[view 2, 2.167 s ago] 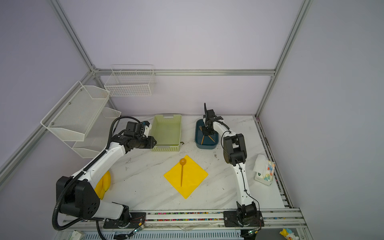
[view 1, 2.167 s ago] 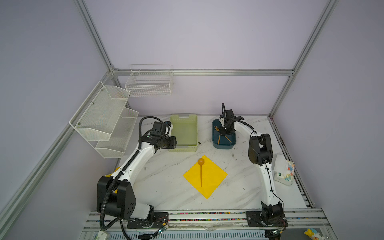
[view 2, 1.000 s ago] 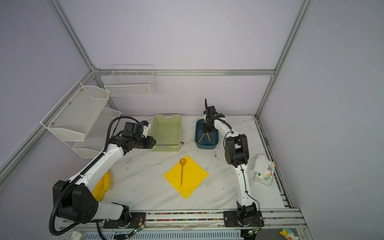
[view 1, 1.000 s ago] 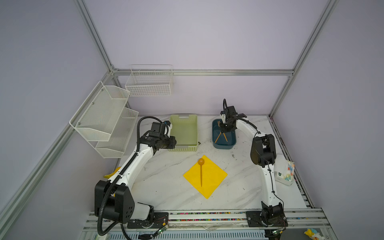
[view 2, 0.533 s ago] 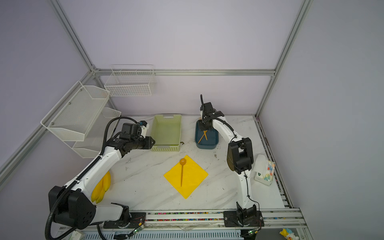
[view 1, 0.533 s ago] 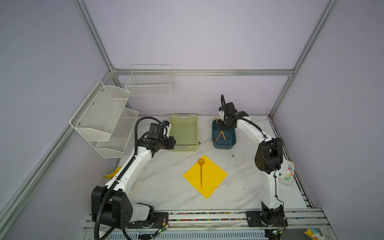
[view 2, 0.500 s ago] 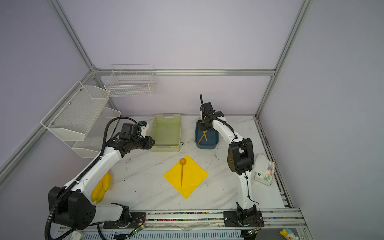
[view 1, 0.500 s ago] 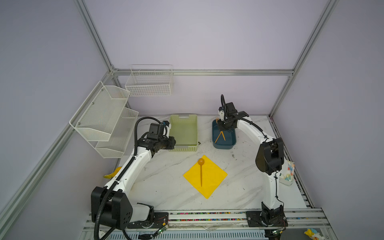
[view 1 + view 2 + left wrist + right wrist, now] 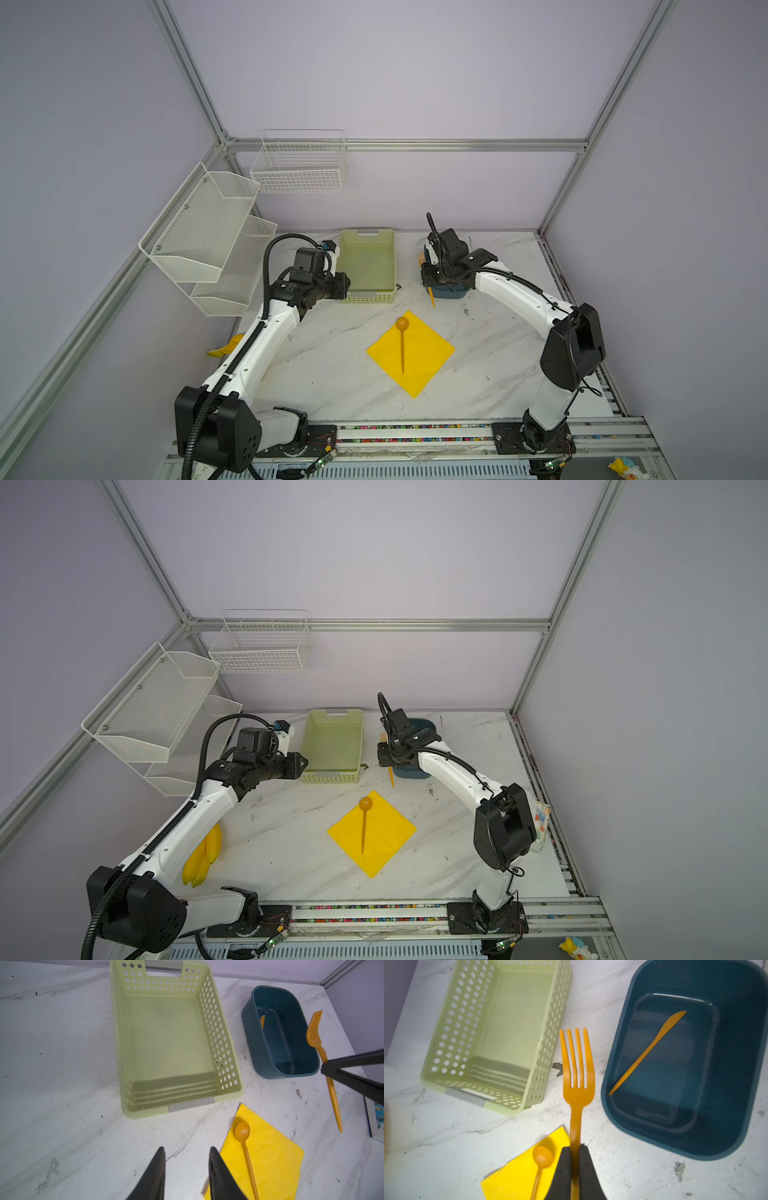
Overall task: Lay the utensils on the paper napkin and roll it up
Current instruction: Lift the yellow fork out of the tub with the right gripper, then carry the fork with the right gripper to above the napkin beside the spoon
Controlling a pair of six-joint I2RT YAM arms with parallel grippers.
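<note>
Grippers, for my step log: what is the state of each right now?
Left gripper: open, holding nothing.
Right gripper: shut on the fork.

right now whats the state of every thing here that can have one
spoon, lying flat on the paper napkin
fork, gripped at its handle, not on the napkin
knife, lying loose in the blue tub
paper napkin, spread flat, unrolled
green basket, upright, empty
blue tub, upright, holding only the knife
left gripper, open, empty
right gripper, shut on the fork
</note>
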